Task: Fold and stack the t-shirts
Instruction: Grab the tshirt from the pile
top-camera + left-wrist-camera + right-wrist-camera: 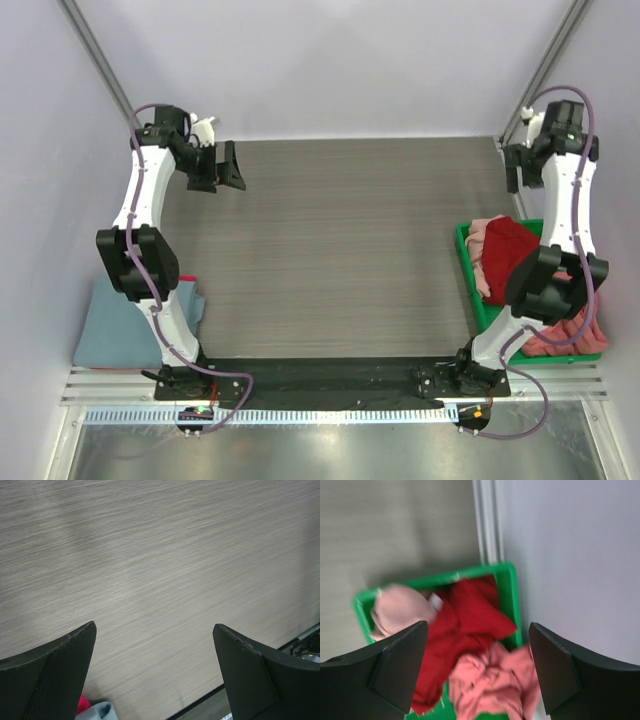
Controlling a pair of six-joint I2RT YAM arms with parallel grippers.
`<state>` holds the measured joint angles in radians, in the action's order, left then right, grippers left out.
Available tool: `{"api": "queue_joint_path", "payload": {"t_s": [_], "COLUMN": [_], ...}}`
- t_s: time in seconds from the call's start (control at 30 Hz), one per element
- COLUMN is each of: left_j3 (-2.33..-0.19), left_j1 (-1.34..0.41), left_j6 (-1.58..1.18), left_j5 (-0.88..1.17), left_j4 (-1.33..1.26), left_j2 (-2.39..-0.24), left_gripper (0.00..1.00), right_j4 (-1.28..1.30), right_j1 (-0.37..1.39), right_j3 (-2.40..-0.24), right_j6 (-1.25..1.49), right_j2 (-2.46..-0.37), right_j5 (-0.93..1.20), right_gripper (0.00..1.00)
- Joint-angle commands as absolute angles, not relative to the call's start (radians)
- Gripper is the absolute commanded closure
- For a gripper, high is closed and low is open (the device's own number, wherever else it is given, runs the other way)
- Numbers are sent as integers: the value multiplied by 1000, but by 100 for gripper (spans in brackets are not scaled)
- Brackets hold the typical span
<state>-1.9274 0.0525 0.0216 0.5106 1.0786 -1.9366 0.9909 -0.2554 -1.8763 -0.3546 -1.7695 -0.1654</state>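
Note:
A green bin [465,252] at the table's right edge holds crumpled t-shirts: a red one [507,252], a pale pink one [480,234] and a salmon one [565,335]. The right wrist view shows the bin [509,590] with the red shirt [470,617], the pale pink shirt [402,607] and the salmon shirt [492,682]. A folded blue-grey shirt [115,320] lies at the left near edge, with its corner in the left wrist view [97,712]. My left gripper [222,168] is open and empty above the table's far left. My right gripper [520,165] is open and empty, high above the bin.
The grey wood-grain table [330,240] lies between the arms. White walls enclose the back and sides. A black strip [330,375] and a metal rail run along the near edge.

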Motion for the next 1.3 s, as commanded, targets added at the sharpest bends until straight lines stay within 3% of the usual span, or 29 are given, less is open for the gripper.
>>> {"api": "queue_joint_path", "payload": {"t_s": [0.0, 0.27, 0.47, 0.73, 1.2, 1.27], "left_j3": [-1931, -1962, -1968, -1980, -1985, -1982], "left_j1": [43, 9, -43, -115, -161, -164], "left_j6": [-5, 159, 205, 241, 255, 258], "left_j5": [603, 436, 341, 253, 226, 221], "left_j4": [1100, 1223, 1221, 1213, 1210, 1210], "left_j2": [-1858, -1885, -1907, -1910, -1924, -1922], "left_gripper": [0, 4, 14, 15, 15, 15], "right_j4": [1149, 1152, 1128, 1082, 965, 953], "right_j1": [-284, -343, -431, -526, -563, -563], "right_j3": [-1785, -1536, -1355, -1232, -1230, -1229], "right_j6": [-437, -465, -521, -592, -584, -574], "right_j2": [-1649, -1491, -1420, -1503, -1681, -1687], "right_j5": [-159, -183, -181, -118, -127, -146], "right_gripper": [13, 22, 28, 39, 42, 52]}}
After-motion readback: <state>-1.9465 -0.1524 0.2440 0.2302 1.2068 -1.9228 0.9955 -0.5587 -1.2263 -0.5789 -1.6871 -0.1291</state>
